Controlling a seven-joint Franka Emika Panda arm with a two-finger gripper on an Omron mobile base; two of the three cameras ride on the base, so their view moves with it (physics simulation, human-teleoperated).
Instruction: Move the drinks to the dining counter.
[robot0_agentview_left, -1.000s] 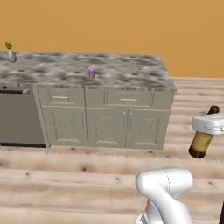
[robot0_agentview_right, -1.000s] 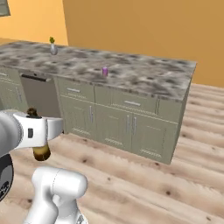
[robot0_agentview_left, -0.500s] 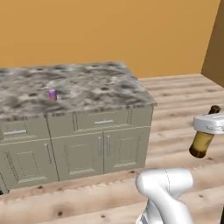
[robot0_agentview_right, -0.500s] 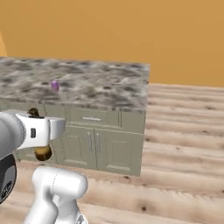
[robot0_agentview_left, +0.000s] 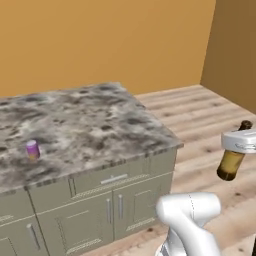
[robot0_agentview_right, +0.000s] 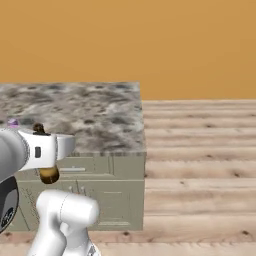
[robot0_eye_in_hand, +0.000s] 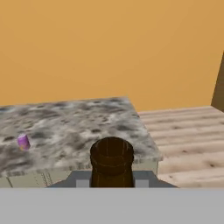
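Observation:
My gripper (robot0_agentview_left: 240, 141) is shut on the neck of the brown glass bottle (robot0_agentview_left: 230, 166), which hangs upright in the air above the wood floor, to the right of the dining counter (robot0_agentview_left: 100, 125). In the right base view the bottle (robot0_agentview_right: 48, 175) shows below the white hand (robot0_agentview_right: 50, 150), in front of the counter's drawers. Close up in the hand view, the bottle (robot0_eye_in_hand: 111, 164) stands between my fingertips. The purple-pink can (robot0_agentview_left: 33, 149) stands upright on the counter's marbled top, well to the left of the bottle; it also shows as the can (robot0_eye_in_hand: 23, 141) and the can (robot0_agentview_right: 12, 122).
Beige-green drawers and cabinet doors (robot0_agentview_left: 125, 210) face me below the stone top. Open wood floor (robot0_agentview_right: 200, 165) stretches to the right of the counter's end. An orange wall (robot0_eye_in_hand: 109, 43) runs behind, and a darker brown wall (robot0_agentview_left: 232, 50) stands at the right.
The whole picture has shifted: the base has driven and turned, so the counter is nearer and its right end is now in front. The bottle stays in the shut gripper.

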